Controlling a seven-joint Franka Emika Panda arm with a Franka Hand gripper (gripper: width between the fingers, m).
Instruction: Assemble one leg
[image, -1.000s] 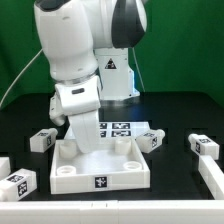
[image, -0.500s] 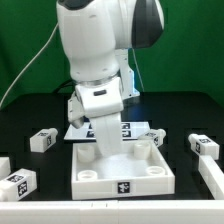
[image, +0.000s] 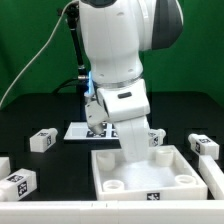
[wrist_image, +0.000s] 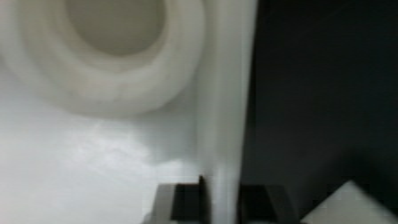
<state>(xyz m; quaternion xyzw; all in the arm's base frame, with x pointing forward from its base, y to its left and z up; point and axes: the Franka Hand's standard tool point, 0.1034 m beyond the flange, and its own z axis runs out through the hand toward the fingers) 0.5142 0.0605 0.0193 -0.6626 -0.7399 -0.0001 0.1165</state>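
My gripper is shut on the back wall of the large white tray-like part, which lies flat at the front, right of centre. In the wrist view the dark fingers stand on either side of that thin white wall, with a round corner socket beside it; the gripper's own point is. Small white tagged legs lie loose on the black table: one at the exterior view's left, one at the front left, one at the right, one just behind the tray.
The marker board lies flat behind the arm, partly hidden by it. A green backdrop closes the rear. A pale cable hangs at the exterior view's left. The table's white front edge runs along the bottom.
The arm has swung to the exterior view's right and dragged the tray with it, from left of centre to right of centre. The loose legs have stayed put.
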